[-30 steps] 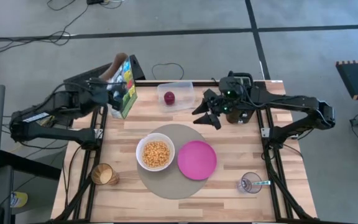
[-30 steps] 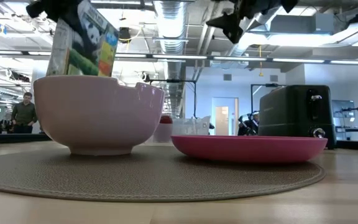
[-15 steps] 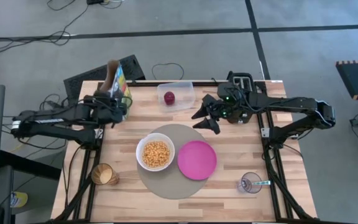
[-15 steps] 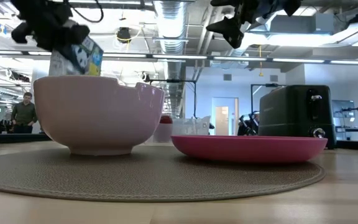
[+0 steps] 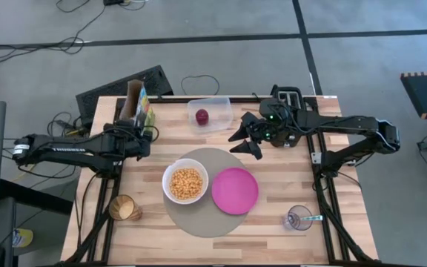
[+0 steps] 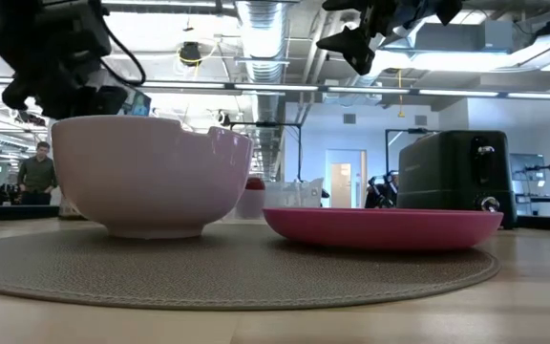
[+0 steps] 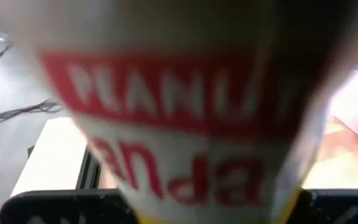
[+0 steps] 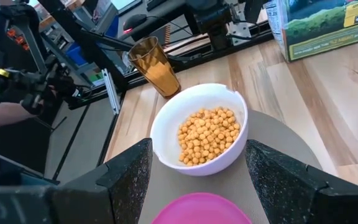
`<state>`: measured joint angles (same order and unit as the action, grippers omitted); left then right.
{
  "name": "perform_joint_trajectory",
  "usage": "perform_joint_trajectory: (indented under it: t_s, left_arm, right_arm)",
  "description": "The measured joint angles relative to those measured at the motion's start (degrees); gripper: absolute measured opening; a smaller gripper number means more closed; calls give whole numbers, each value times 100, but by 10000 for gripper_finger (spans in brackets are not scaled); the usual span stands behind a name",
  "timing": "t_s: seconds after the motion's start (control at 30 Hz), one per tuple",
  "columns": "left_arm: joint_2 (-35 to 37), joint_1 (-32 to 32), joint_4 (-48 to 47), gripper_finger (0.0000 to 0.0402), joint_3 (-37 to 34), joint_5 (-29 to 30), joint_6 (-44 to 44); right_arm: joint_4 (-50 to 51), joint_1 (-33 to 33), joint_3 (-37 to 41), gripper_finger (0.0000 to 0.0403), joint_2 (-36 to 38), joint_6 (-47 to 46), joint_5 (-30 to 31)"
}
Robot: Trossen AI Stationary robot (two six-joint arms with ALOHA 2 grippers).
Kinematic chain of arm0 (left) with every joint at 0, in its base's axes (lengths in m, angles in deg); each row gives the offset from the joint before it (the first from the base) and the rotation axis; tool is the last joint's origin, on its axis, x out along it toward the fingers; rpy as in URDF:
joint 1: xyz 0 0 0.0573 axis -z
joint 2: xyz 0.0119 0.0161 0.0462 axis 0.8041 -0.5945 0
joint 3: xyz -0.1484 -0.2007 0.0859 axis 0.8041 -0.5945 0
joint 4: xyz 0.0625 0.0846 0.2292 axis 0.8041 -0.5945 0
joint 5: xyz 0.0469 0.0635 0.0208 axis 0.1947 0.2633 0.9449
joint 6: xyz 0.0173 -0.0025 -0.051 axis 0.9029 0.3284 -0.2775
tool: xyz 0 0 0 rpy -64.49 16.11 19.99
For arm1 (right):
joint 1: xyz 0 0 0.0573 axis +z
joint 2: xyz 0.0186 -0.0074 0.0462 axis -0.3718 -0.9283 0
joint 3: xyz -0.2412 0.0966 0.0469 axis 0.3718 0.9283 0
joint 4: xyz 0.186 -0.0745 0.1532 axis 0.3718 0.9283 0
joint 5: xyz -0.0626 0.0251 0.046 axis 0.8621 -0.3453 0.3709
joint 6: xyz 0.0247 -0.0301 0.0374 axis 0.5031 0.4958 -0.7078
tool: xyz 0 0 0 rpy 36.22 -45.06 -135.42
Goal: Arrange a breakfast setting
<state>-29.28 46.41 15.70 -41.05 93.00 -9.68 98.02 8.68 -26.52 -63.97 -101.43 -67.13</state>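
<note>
Starting at the near edge of the table, a clear glass [image 5: 298,218] holds the teal-handled spoon [image 5: 311,218], and an amber cup [image 5: 123,208] stands at the opposite near corner. Mid-table, the round grey-brown mat [image 5: 199,219] carries the white bowl [image 5: 185,182] (filled with yellow cereal) and the magenta plate [image 5: 235,190], side by side and not quite touching. Beyond the mat, the right gripper [image 5: 245,139] hangs in the air with its fingers [image 8: 126,180] spread apart and nothing between them; the bowl lies ahead of those fingers. The left gripper [image 5: 141,132] is clenched on the cereal box [image 5: 138,104], which stands at the far left corner. Farther back, the small red apple [image 5: 202,116] rests inside a clear plastic tub [image 5: 217,107], between the two grippers. A black toaster [image 6: 452,177] sits behind the right gripper.
</note>
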Motion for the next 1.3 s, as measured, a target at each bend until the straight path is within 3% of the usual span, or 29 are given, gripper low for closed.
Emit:
perform_joint_trajectory:
  t_s: [0.37, 0.87, 1.07, 1.3]
  left_arm:
    - [-7, -3, -75, 72, 219, -411, 190]
    - [-4, -2, -305, 215, 363, -1025, 278]
    - [-10, -2, -1061, 229, 864, -1268, 260]
    - [-7, -2, -1415, 229, 1101, -1940, 253]
  right_arm:
    - [0, 4, 0, 286, 0, -51, 122]
    - [-4, 4, 0, 285, 0, -64, 136]
    - [-4, 4, 0, 285, 0, -62, 136]
    - [-4, 4, -2, 285, 0, -20, 136]
